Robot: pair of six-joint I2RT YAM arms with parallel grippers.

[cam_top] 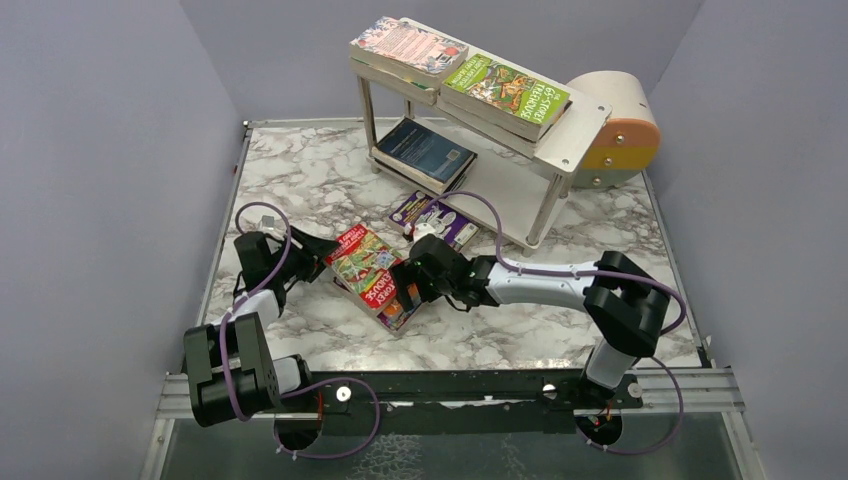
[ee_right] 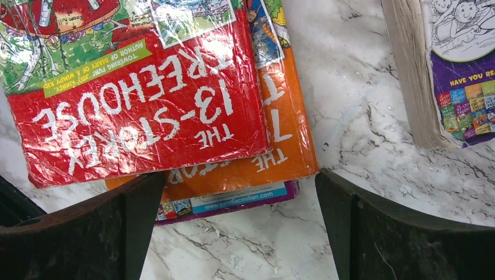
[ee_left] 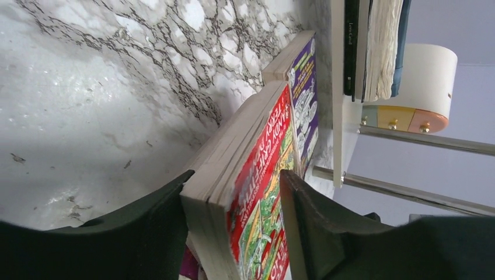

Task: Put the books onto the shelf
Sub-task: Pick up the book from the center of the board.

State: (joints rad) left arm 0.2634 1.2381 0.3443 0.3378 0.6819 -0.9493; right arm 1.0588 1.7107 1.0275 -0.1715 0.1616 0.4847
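With books (cam_top: pixel 505 95) already on both boards of the shelf (cam_top: pixel 580 140) well beyond them, the left gripper (ee_left: pixel 233 184) sets its jaws either side of the red book (cam_top: pixel 362 262) topping a leftover stack, grip not confirmable, the right gripper (ee_right: pixel 236 181) hangs spread over its corner, and a purple book (cam_top: pixel 435 215) waits just past it.

shelf (cam_top: pixel 578 135) top: book stacks (cam_top: pixel 410 45) are covering it | lower board: lying bare right of dark book (cam_top: pixel 425 152) | front: purple book (cam_top: pixel 433 217) is blocking approach

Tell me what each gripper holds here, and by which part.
The left gripper straddles the red book at the edge nearest that arm; whether it clamps it cannot be told. The right gripper is open, holding nothing.
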